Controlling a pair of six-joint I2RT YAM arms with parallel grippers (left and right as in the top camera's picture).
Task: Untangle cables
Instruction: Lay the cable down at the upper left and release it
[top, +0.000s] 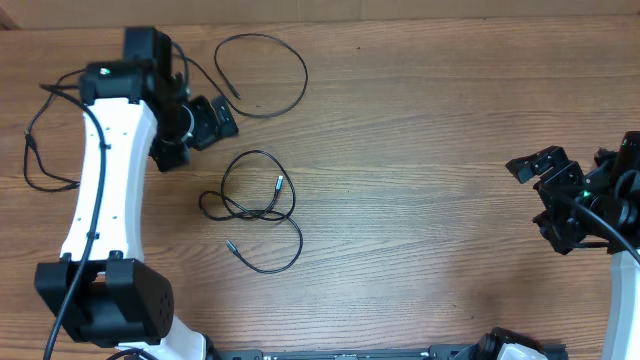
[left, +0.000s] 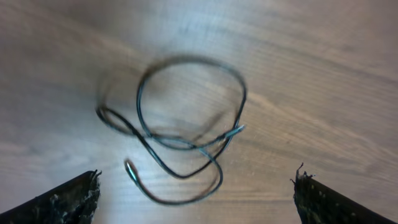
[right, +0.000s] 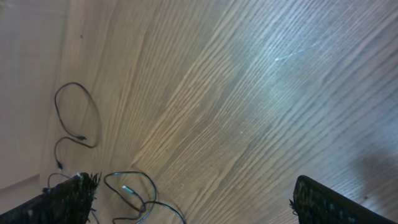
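A thin black cable (top: 258, 208) lies looped and crossed over itself at the table's middle left, with two small silvery plug ends. It also shows in the left wrist view (left: 180, 146) and in the right wrist view (right: 134, 193). A second thin black cable (top: 270, 75) lies apart as one open loop at the far left; it shows in the right wrist view (right: 78, 115). My left gripper (top: 212, 120) is open and empty, above and left of the tangled cable. My right gripper (top: 540, 170) is open and empty at the far right.
The wooden table (top: 420, 120) fills the view. Thicker black robot wiring (top: 35, 150) hangs beside the left arm at the left edge. The arm bases stand at the front corners.
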